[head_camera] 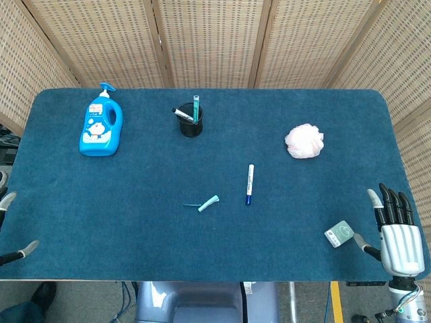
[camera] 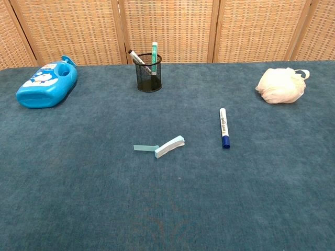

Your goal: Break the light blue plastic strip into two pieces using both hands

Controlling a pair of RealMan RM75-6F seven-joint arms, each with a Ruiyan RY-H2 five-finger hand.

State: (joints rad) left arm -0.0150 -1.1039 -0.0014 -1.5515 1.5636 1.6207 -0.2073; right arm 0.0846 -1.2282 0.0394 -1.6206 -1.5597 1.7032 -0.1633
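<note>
Strip (camera: 166,147) lies bent in the middle of your counter (camera: 78,198), near the marker (camera: 223,128). Your right robot hand (head_camera: 397,232) is open and holds nothing. Your left robot hand (head_camera: 10,229) barely shows, so I cannot tell.

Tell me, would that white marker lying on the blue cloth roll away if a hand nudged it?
Probably a little: the marker looks round and lies flat. The carpet-like table cover should slow it. It looks stiff and light, so likely easy to lift.
</note>
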